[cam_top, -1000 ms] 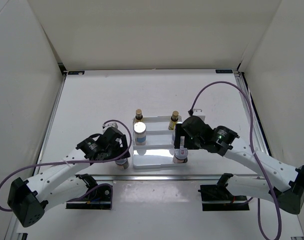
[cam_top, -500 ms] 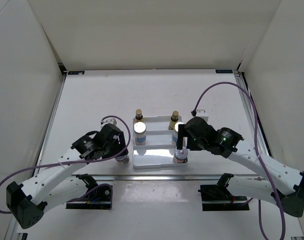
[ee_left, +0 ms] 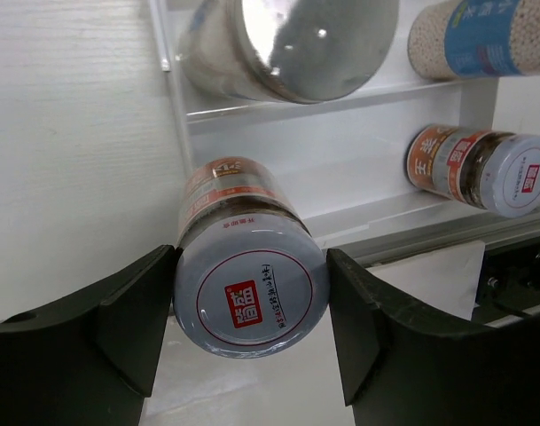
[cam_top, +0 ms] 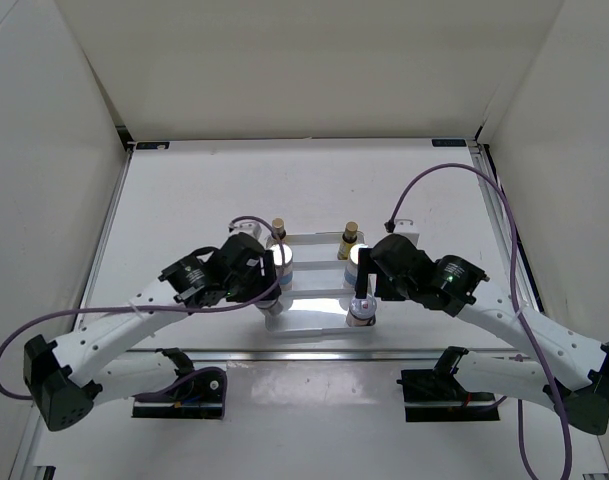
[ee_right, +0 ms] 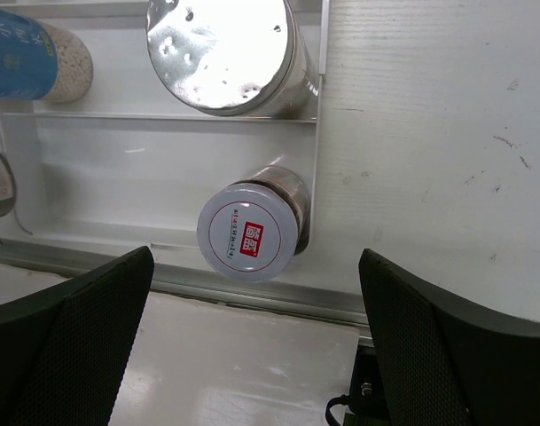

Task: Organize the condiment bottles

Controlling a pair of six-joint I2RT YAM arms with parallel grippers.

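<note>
Our left tool (ee_left: 248, 311) is clenched around a short silver-lidded jar (ee_left: 245, 257), its 2 fingers (ee_left: 119, 319) pressed against the lid's sides. The jar is over the left end of the front step of the white tray (ee_left: 367, 169); we cannot tell whether its base touches the step. The right tool (ee_right: 256, 257) hangs released above the other short jar (ee_right: 252, 232), which stands at the right end of that step, clear of both fingers. The 2 white bottles (cam_top: 281, 262) stand on the middle step and the 2 amber bottles (cam_top: 278, 226) at the back. We judge this the last placement. Next, the left arm must seat the jar flat inside the tray's left wall, then spread its fingers without tipping it.
</note>
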